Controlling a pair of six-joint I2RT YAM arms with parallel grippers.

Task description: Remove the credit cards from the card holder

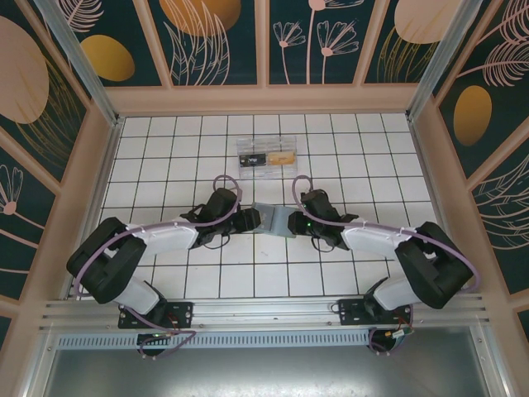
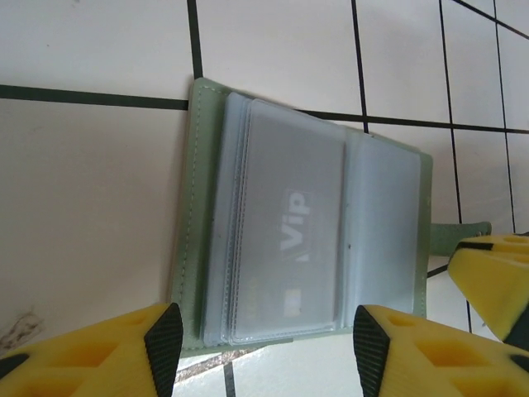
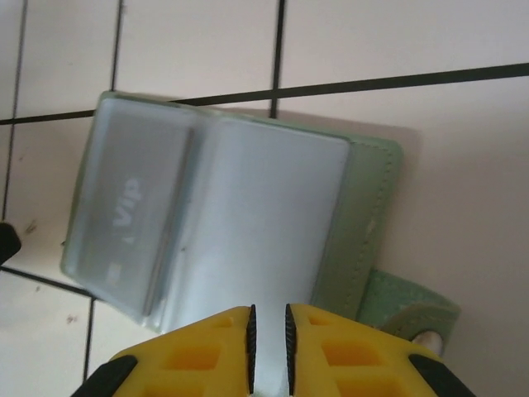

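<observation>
Holder (image 1: 275, 220) lies open on table (image 1: 165, 157), between the arms. VIP card (image 2: 291, 240) sits inside a clear sleeve (image 3: 256, 215). Right gripper (image 3: 269, 331) is narrow, held above the open holder. Left gripper (image 2: 263, 332) is about half wide, jaws flanking the sleeve end; contact unclear. Step: lining up to pull the card. Next, left likely needs to close on the card edge alone and draw it out while right pins the holder.

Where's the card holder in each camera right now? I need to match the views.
Top external: card holder mid-picture on the tiled table.
Left wrist: card holder lies open at centre, sleeves up.
Right wrist: card holder lies open, centre-left, with its green strap at lower right.
Shared landmark: VIP card in its clear sleeve, also at the left in the right wrist view.
</observation>
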